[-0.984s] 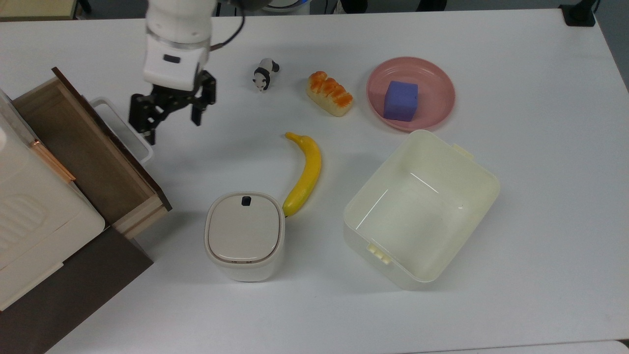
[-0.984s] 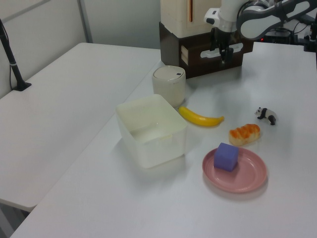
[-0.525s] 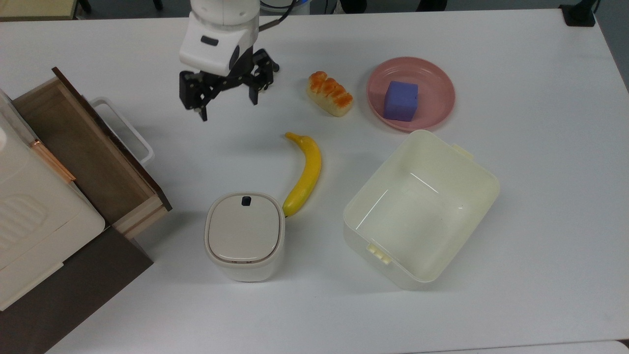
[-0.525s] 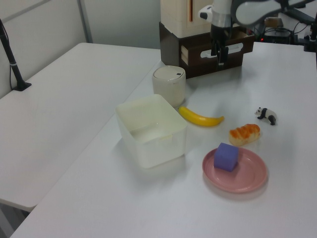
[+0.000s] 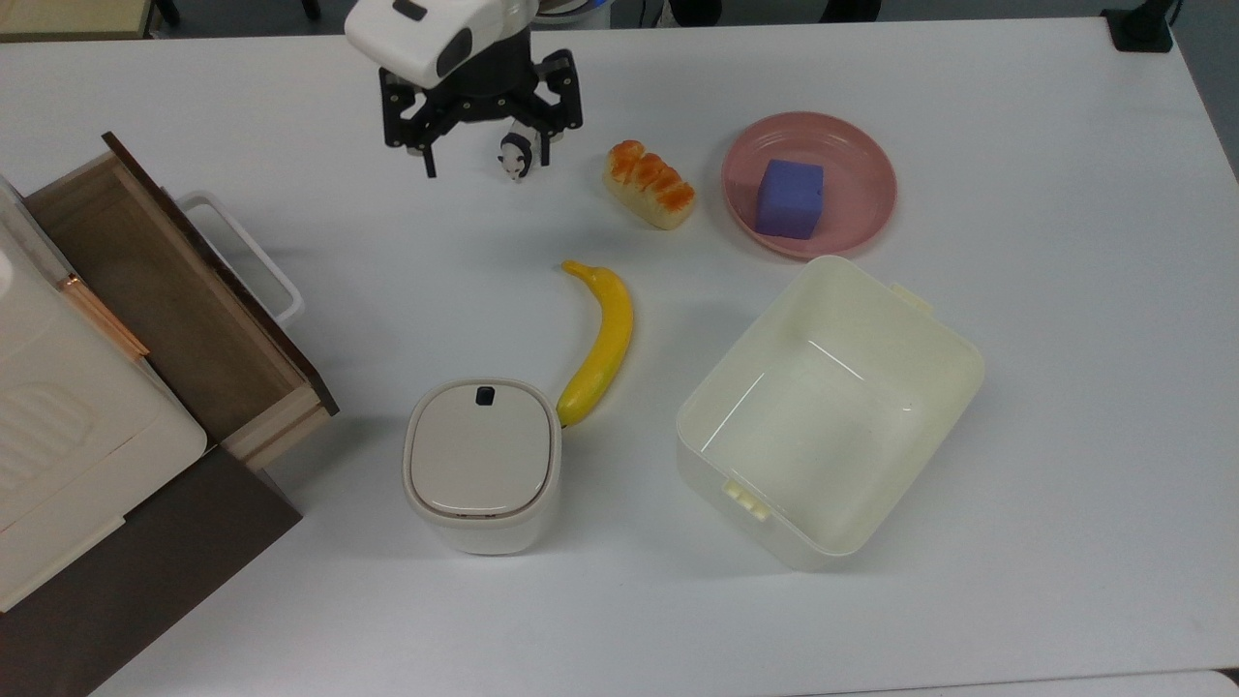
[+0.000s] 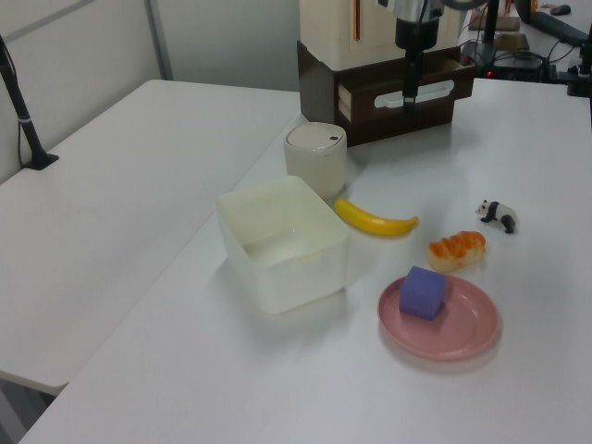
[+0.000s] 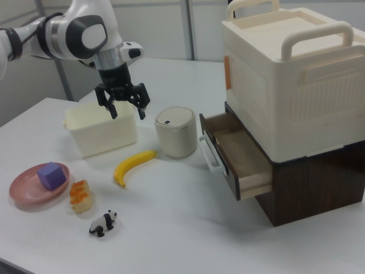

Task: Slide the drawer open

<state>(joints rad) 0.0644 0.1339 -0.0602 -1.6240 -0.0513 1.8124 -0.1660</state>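
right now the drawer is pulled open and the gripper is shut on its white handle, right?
Not quite. The drawer is pulled open, but the gripper is open and away from the white handle, up over the table near the panda figure. The top view shows this.

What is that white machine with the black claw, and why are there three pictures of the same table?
It is a robot arm. The black claw is its gripper, open and holding nothing. Three cameras look at one white table: one from above, two from neighbouring sides. On the table lie a banana, a toy panda, a bread roll, a purple block on a pink plate, an empty cream box and a small lidded bin. The wooden drawer is pulled open.
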